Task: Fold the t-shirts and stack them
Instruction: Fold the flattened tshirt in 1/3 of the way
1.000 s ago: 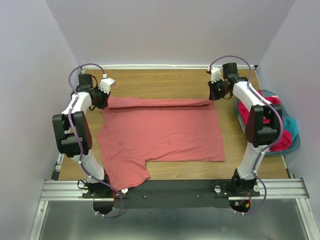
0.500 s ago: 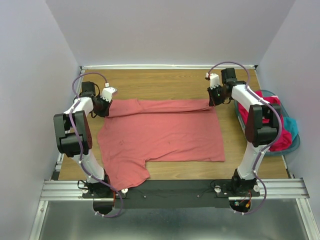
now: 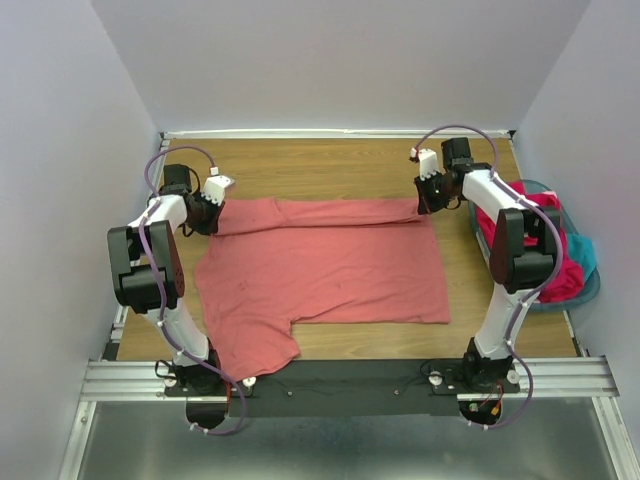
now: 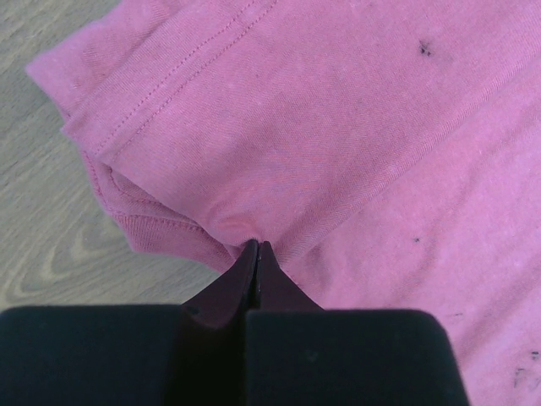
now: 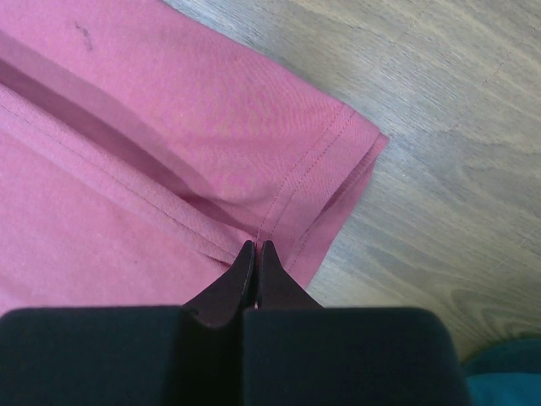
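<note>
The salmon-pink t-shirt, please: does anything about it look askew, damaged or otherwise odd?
The salmon-pink t-shirt lies skewed: its near-left part overhangs the table at the front edge, and small dark specks dot the cloth.

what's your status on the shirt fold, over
Left end effector and right end effector shut on salmon-pink t-shirt, far corners. Far edge folded over, rest flat on table. Nothing in the way; basket off to the right.

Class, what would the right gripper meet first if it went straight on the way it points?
The salmon-pink t-shirt, whose folded hem the right gripper pinches; probably the table just beneath.
</note>
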`<action>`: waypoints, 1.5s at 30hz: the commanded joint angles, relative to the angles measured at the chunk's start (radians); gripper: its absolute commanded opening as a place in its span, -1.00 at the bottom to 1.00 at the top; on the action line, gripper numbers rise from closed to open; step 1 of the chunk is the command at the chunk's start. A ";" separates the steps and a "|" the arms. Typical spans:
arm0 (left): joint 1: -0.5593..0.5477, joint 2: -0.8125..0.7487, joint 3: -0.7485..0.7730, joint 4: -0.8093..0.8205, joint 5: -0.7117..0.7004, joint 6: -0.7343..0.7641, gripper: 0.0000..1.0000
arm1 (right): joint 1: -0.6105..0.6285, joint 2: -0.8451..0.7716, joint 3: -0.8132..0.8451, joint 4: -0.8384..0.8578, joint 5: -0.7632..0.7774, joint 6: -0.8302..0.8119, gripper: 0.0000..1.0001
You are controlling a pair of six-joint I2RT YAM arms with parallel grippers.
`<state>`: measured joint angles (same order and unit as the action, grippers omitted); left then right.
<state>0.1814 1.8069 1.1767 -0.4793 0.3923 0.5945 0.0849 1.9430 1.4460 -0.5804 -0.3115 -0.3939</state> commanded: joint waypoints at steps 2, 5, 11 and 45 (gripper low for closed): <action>0.012 -0.012 -0.017 0.008 -0.030 0.005 -1.00 | -0.004 0.023 -0.009 -0.006 0.035 -0.022 -0.99; 0.010 -0.008 -0.017 -0.008 -0.018 0.022 -1.00 | -0.004 0.031 -0.009 -0.010 0.038 -0.028 -0.82; 0.036 -0.041 0.070 -0.119 0.080 0.073 -0.42 | -0.004 -0.030 -0.006 -0.035 0.025 -0.040 0.22; 0.069 0.230 0.370 -0.125 0.143 -0.074 -0.50 | 0.148 0.235 0.421 -0.101 -0.195 0.205 0.17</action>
<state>0.2428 2.0487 1.5562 -0.6151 0.5102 0.5251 0.2028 2.1376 1.8168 -0.6697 -0.4454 -0.2310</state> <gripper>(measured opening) 0.266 0.587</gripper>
